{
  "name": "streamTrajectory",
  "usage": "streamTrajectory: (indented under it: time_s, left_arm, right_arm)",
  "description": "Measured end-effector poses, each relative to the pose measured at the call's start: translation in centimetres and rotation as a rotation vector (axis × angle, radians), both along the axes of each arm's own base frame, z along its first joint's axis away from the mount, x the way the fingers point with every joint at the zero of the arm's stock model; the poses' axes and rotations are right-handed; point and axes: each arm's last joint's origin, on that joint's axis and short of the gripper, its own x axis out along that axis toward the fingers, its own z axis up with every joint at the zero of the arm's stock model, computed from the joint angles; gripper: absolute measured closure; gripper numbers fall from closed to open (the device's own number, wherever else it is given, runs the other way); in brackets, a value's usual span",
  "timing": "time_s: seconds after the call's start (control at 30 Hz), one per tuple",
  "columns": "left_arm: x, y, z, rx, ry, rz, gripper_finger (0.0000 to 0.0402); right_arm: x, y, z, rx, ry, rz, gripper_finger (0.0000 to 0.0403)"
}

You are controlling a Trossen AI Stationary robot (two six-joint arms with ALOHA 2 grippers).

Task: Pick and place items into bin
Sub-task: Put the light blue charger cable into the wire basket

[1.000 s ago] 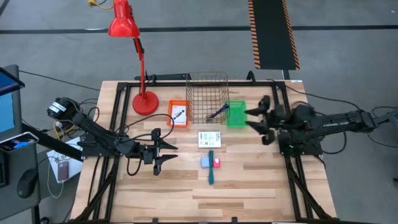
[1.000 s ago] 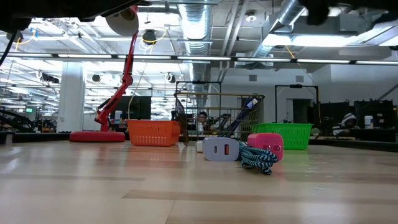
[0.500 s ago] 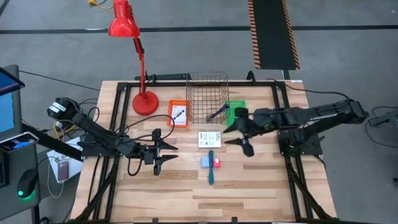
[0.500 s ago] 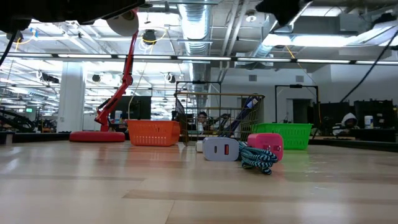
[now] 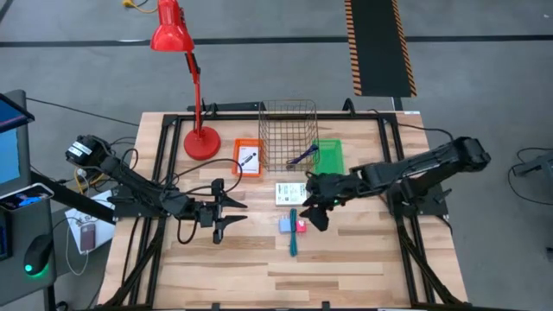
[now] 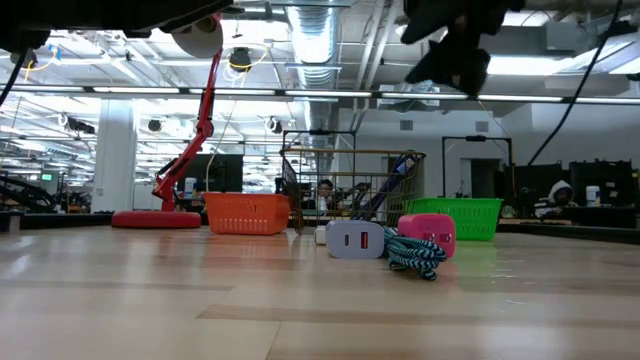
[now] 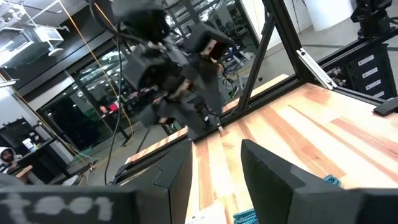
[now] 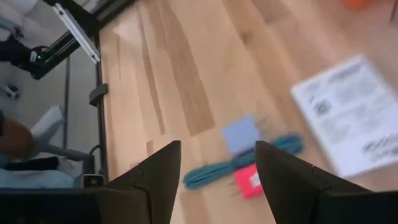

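Observation:
A white printed card [image 5: 291,193] lies flat at mid-table. Just nearer lie a blue-grey block [image 5: 285,225], a pink-red block [image 5: 301,225] and a teal cord-like item [image 5: 294,239]. The low view shows the same blue-grey block [image 6: 355,239], pink-red block [image 6: 427,232] and teal item [image 6: 412,255]. My right gripper [image 5: 313,207] hovers open above these, touching nothing. Its wrist view looks down on the card [image 8: 354,124], blue-grey block [image 8: 241,133] and teal item [image 8: 239,163]. My left gripper [image 5: 232,213] waits open, left of the items. A blue pen [image 5: 304,156] leans in the wire basket [image 5: 288,134].
An orange bin [image 5: 248,158] holding a card and pen, the wire basket and a green bin [image 5: 328,158] stand in a row behind the items. A red desk lamp [image 5: 200,138] stands at far left. Bare wood lies toward the near edge [image 5: 285,276].
My right arm has swung from beside the green bin toward the table's left and near side. Its gripper has come down to just right of the card and blocks, staying open. Nothing on the table has moved.

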Motion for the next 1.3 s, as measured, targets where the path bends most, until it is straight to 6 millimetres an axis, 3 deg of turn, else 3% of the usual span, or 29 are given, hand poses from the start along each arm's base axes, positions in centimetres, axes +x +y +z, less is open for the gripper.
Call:
streamTrajectory:
  time_s: [0.27,0.8,1.07,1.3]
  left_arm:
    - [0.0,0.0,0.1,-0.005,-0.009,-0.002,0.0274]
    - [0.0,0.0,0.4,0.062,-0.045,0.005,0.0274]
    - [0.0,0.0,0.4,-0.034,-0.040,-0.004,0.0274]
    - [0.0,0.0,0.2,-0.128,-0.016,-0.017,0.0274]
  right_arm:
    - [0.7,1.3,-1.8,0.215,0.134,-0.087,0.0204]
    - [1.0,6.3,-6.0,0.354,0.321,-0.361,0.0204]
    - [1.8,8.7,-8.3,0.422,0.320,-0.425,0.0204]
    - [3.0,9.4,-10.4,0.421,0.344,-0.447,0.0204]
